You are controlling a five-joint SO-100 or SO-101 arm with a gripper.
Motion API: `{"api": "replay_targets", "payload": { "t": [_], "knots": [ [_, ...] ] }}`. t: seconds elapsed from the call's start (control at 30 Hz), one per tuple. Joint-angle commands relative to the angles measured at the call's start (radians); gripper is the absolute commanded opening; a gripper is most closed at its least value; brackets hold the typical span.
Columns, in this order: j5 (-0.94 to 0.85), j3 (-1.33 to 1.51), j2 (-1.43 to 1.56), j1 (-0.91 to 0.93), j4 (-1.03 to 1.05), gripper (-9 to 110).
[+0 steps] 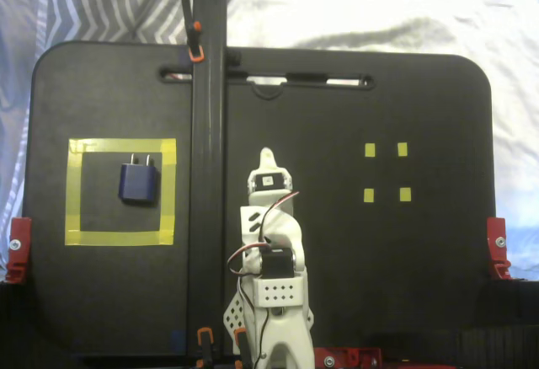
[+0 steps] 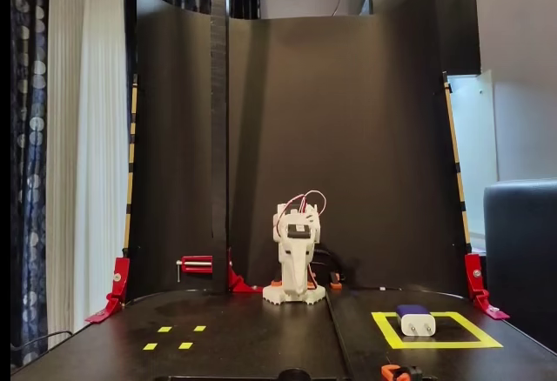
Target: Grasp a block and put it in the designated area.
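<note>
We read this as a room in a home fitted out as a makeshift robot bench: long curtains (image 2: 65, 137) hang from a rod at the left, and an upholstered dark seat (image 2: 520, 250) stands at the right edge. In the view from above, the black board (image 1: 379, 251) lies on rumpled white bedding (image 1: 379, 7) and a striped fabric (image 1: 109, 2). Red clamps (image 2: 110, 292) and a curved black backdrop (image 2: 348, 137) look improvised rather than institutional.
</note>
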Motion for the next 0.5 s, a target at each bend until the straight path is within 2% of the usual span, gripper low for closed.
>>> {"api": "replay_targets", "payload": {
  "t": [0.0, 0.47],
  "knots": [
    [-0.009, 0.006, 0.008, -0.002, 0.008, 0],
    [-0.003, 0.006, 0.008, 0.002, 0.025, 0]
  ]
}}
